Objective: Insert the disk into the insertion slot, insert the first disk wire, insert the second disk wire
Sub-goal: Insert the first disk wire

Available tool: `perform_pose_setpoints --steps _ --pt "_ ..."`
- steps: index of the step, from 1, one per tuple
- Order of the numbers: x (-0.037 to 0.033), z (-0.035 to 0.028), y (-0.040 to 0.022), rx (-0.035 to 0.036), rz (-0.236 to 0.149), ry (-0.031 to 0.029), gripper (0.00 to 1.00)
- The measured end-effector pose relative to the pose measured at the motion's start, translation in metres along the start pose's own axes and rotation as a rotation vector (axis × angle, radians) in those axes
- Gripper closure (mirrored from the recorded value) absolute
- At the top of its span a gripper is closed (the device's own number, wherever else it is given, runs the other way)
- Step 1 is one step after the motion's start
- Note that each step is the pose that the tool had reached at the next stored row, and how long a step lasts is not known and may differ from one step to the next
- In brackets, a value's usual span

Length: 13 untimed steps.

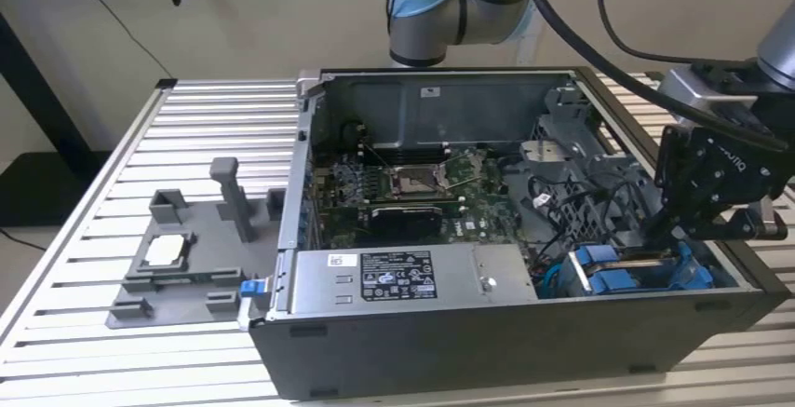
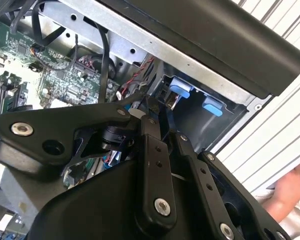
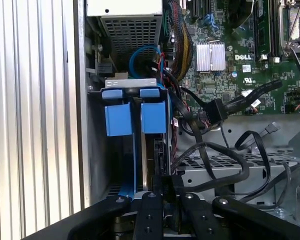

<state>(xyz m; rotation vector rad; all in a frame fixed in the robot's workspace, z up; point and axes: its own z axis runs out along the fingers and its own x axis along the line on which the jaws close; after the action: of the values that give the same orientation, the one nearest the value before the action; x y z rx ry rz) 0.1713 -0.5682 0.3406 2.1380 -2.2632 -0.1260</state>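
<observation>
Jaws pinched narrow, right over the insertion slot (image 3: pixel 97 150) with the disk (image 3: pixel 150 155) standing on edge in it, near the surface's (image 1: pixel 211 109) edge at the exterior view's right.

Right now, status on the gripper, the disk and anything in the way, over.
Gripper low at the insertion slot mouth. Disk edge-on in the slot, blue frame showing. Black cables loop close alongside.
</observation>
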Motion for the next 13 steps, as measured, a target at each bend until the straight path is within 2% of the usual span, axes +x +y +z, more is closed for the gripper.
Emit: perform_pose_setpoints --steps 13 --pt "0.0004 0.0067 -0.0005 0.0001 0.0 0.0005 0.81"
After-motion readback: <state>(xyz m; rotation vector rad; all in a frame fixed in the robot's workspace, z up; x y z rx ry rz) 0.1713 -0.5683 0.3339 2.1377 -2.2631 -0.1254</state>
